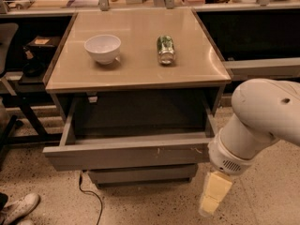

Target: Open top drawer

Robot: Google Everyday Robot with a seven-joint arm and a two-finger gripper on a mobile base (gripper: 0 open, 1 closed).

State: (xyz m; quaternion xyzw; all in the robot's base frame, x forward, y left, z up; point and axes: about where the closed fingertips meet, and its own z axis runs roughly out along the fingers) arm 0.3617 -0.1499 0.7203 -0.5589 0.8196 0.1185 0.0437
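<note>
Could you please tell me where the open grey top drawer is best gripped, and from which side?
Probably the front panel's top lip on the flat grey handle-less top drawer, taken from above: the drawer stands pulled out, so that edge is exposed. The gripper hangs low, just past the front's right end.

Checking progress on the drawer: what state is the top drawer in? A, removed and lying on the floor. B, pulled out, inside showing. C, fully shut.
B: the top drawer juts out past the tabletop, its dark inside exposed; the gripper hangs lower than its front, at the picture's right.
</note>
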